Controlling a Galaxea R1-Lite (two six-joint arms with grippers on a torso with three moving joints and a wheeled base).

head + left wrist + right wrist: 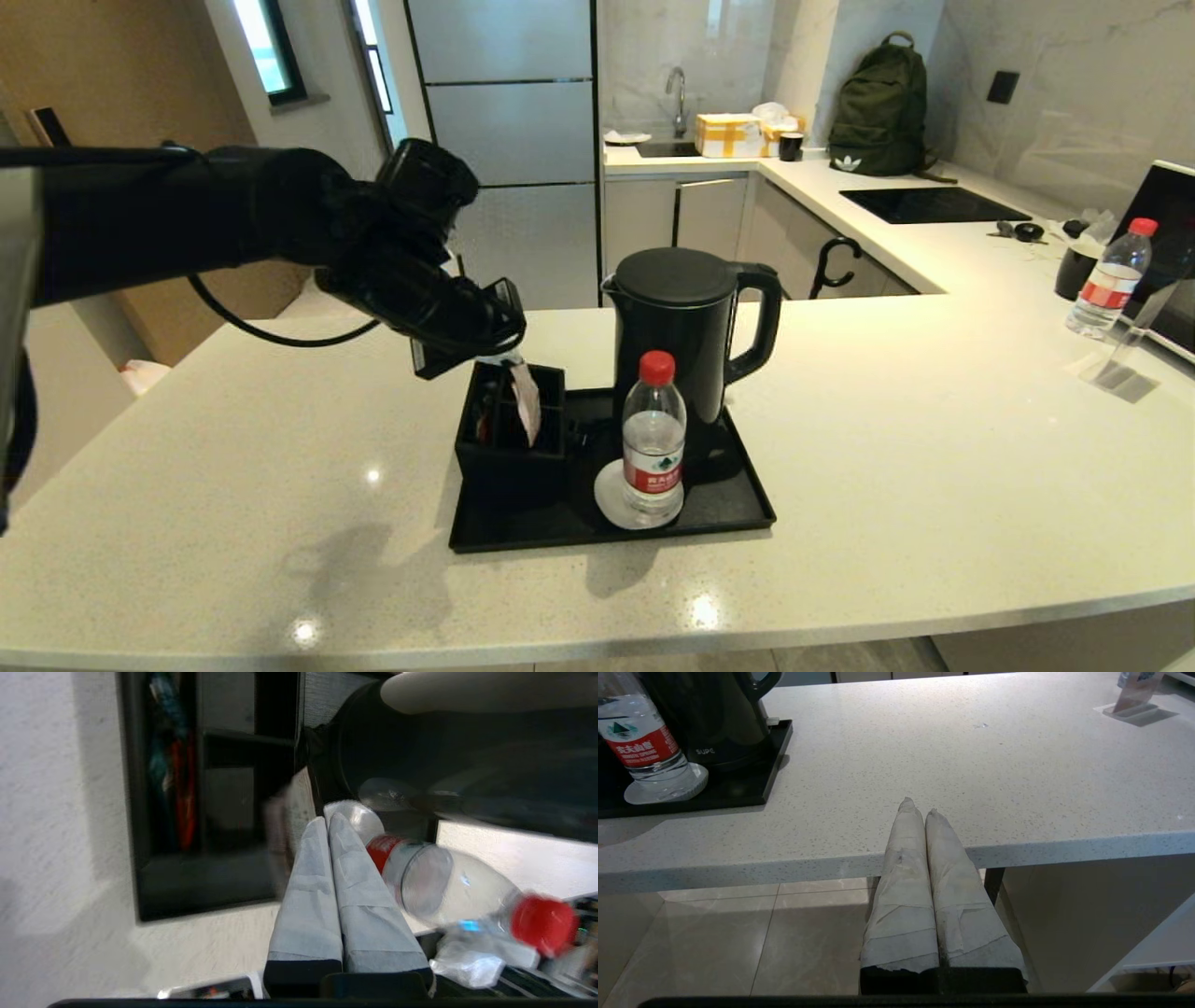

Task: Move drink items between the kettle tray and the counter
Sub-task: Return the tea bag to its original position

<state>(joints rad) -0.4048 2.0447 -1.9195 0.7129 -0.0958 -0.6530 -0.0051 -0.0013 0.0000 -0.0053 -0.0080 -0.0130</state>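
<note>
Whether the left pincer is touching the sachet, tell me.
Touching. Head view shows the sachet hanging from the tips of the shut left pincer, over the compartmented box.

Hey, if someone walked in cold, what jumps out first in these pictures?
The left gripper hangs over the compartmented box on the kettle tray, pinching the pink sachet above it. Behind stands the tall black kettle, with a red-capped water bottle in front. The right gripper waits shut in front of the counter edge.
</note>
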